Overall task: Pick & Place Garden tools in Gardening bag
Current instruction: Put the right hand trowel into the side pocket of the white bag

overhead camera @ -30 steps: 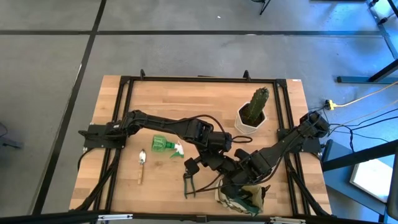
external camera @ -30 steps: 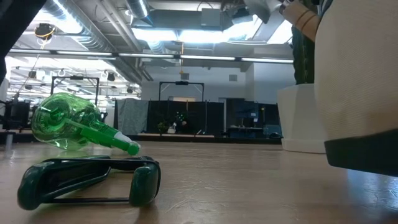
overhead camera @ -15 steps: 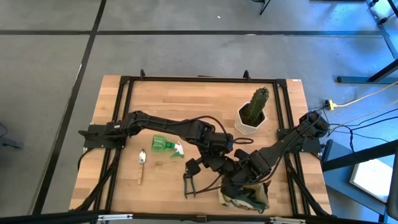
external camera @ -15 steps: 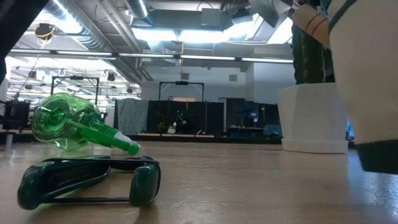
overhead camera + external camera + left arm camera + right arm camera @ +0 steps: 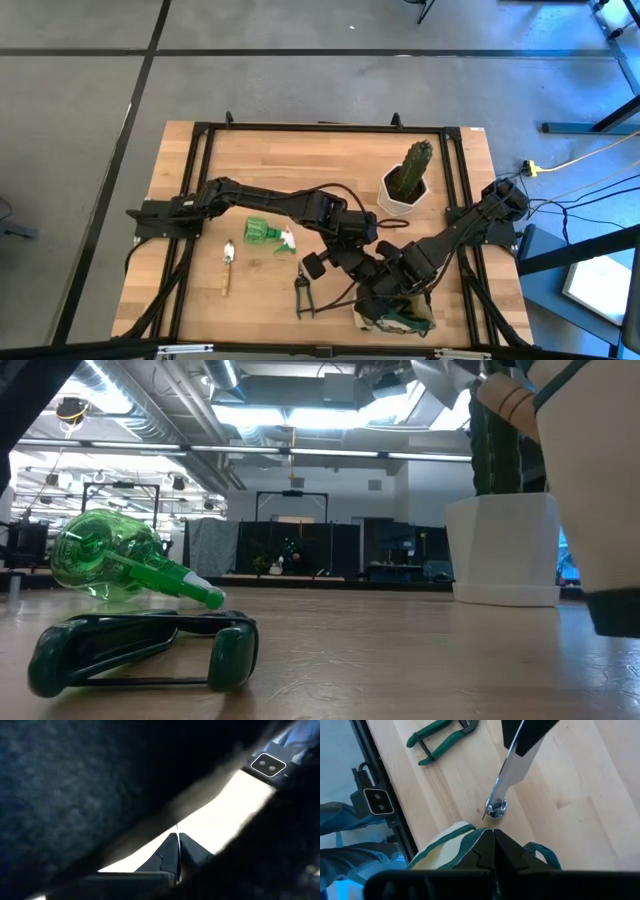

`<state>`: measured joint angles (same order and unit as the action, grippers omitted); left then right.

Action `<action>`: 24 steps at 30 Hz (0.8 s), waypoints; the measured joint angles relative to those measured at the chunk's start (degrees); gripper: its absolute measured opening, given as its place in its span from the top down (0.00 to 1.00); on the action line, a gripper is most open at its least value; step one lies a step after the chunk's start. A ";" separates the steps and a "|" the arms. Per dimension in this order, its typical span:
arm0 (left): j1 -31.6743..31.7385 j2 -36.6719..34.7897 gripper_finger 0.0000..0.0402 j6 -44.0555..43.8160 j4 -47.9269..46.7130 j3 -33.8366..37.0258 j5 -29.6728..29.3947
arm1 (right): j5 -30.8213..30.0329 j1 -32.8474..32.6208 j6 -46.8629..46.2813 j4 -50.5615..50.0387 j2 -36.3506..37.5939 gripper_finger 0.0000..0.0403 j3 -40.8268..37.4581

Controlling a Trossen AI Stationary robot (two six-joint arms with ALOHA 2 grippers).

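Low in the overhead frame, the right gripper (image 5: 494, 836), fingers pinched on the gardening bag (image 5: 395, 318) rim, steadies it while the left gripper (image 5: 345, 262), fingers shut, hovers beside.

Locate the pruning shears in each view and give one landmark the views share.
High view: the shears lie on the table, near its front edge, left of the bag.
Low view: shears lie at lower left, in front of the spray bottle.
Left wrist view: not in it.
Right wrist view: shears at the top, beyond the bag.
Shared landmark: the spray bottle beside the shears in the high and low views.
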<state>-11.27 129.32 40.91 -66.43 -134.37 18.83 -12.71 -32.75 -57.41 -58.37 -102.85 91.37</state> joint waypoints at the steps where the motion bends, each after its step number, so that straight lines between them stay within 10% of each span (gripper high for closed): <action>1: -0.10 0.00 1.00 0.12 0.02 0.00 0.04 | -0.02 0.00 0.00 0.18 0.00 0.99 0.00; 24: -0.37 0.04 1.00 -0.12 -0.66 0.00 1.66 | -0.07 -0.28 -0.24 0.47 -0.24 1.00 0.13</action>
<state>-11.64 129.36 40.79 -67.09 -134.37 20.49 -12.78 -33.04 -57.65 -57.90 -103.09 91.50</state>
